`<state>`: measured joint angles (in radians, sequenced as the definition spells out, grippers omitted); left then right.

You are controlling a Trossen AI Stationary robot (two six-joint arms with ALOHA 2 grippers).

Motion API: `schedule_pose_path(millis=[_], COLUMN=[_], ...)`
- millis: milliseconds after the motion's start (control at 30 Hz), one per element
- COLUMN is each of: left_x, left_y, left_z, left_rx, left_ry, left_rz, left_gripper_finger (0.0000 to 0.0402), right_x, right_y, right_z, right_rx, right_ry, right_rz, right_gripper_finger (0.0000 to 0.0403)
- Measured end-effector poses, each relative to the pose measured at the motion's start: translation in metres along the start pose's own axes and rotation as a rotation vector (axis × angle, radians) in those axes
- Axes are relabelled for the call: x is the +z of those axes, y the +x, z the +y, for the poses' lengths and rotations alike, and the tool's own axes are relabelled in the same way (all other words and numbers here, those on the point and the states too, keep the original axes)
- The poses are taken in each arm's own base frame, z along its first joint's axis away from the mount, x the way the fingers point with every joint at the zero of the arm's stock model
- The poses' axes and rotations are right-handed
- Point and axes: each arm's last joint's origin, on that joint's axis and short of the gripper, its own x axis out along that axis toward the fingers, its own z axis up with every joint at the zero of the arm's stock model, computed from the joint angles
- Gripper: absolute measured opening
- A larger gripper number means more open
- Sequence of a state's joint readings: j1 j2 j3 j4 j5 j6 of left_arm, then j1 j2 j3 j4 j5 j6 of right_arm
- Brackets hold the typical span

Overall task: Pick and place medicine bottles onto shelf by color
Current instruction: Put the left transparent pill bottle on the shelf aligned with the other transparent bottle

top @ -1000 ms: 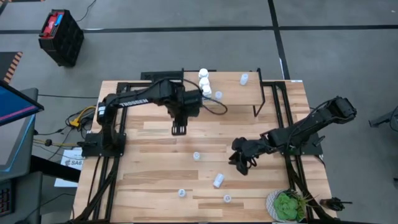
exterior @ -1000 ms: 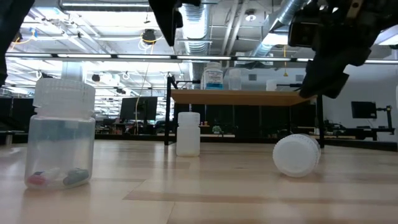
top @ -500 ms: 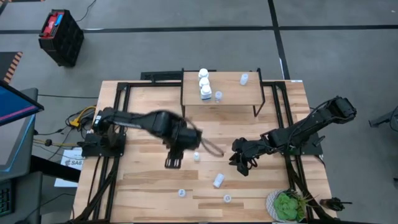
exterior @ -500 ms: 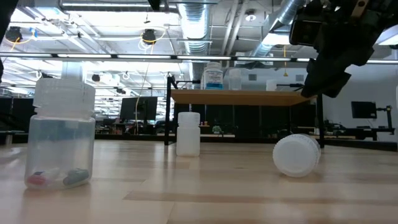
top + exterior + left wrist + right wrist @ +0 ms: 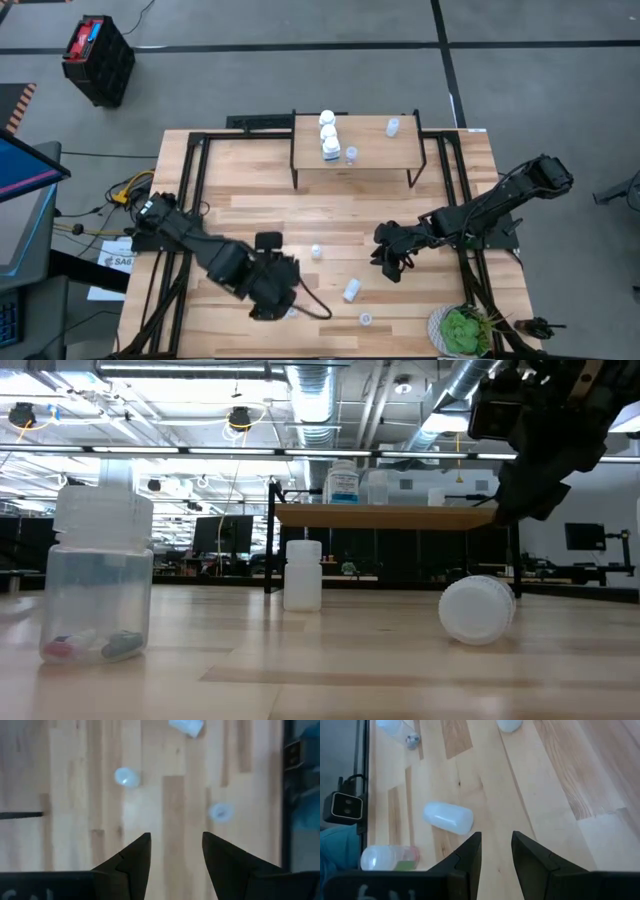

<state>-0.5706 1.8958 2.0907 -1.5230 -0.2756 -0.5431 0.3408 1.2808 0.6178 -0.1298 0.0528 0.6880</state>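
The shelf (image 5: 370,160) stands at the table's far side. On it stand three white bottles (image 5: 328,133) in a row and two pale blue ones (image 5: 351,154) (image 5: 392,126). On the table a white bottle (image 5: 351,290) lies on its side, and small bottles stand at mid-table (image 5: 316,251) and near the front edge (image 5: 366,319). My left gripper (image 5: 175,845) is open and empty over the near-left part of the table (image 5: 265,308). My right gripper (image 5: 494,847) is open and empty right of centre (image 5: 390,268), above the lying white bottle (image 5: 448,817).
A potted green plant (image 5: 462,330) sits at the table's near right corner. The shelf's black legs (image 5: 413,165) stand on the far part of the table. In the low view a pale blue bottle (image 5: 100,590) stands close at the left.
My left gripper has swept from just in front of the shelf toward the table's near edge and now hangs over the near-left area. The bottles have stayed in place.
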Motion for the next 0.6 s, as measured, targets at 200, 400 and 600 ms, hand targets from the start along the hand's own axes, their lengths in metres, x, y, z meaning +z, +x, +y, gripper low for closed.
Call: schedule_pose_path(millis=[200,400,600], left_x=[-0.007,-0.021,-0.023], left_y=[0.031,0.080,0.109], left_z=[-0.028,-0.039,-0.047], left_rx=[-0.034,-0.061,-0.142], left_ry=[-0.030,-0.048,-0.122], left_rz=[-0.008,0.067,0.013], left_gripper_finger=[0.0164,0.0164,0.0164], right_x=[-0.001,-0.004,-0.006], right_y=[0.000,0.000,0.000], right_z=[-0.001,-0.003,-0.005], right_rx=[-0.008,-0.031,-0.048], right_ry=[-0.014,-0.018,-0.020], right_rz=[0.010,0.039,0.061], right_gripper_finger=[0.0131,0.0131,0.0131])
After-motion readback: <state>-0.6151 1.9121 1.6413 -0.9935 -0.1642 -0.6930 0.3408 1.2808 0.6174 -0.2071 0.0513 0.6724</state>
